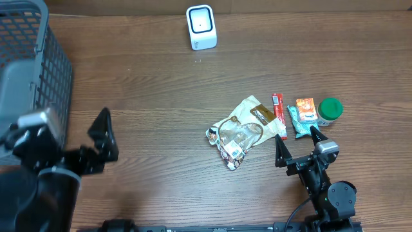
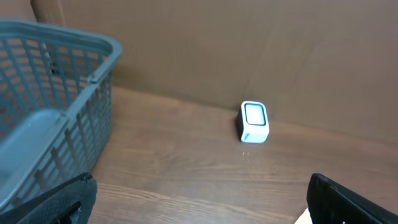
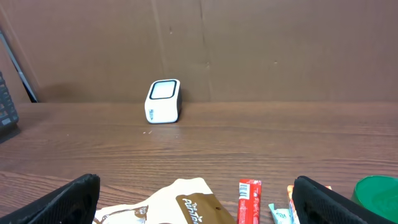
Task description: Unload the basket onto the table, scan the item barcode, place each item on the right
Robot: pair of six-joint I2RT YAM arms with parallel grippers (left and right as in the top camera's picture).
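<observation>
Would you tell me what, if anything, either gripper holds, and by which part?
Nothing is held: the left gripper and right gripper both stand open, empty.

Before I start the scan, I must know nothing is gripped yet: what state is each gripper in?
left black two-finger gripper: open, holding nothing.
right black two-finger gripper: open, holding nothing.

The right hand [image 1: 296, 135] has its fingers fully spread and holds nothing. A teal packet [image 1: 298, 124] lies at its fingertips, with an orange packet [image 1: 306, 108] and a green-lidded jar [image 1: 331, 111] just ahead. A red stick packet [image 1: 279, 113] lies ahead of its left finger. A crumpled snack bag [image 1: 241, 129] lies on the bench [image 1: 154, 96] to its left. The white scanner [image 1: 201, 27] stands well ahead, leftward. The left hand [image 1: 107, 136] is likewise spread and empty, and the grey basket [image 1: 45, 64] sits ahead-left of it.
</observation>
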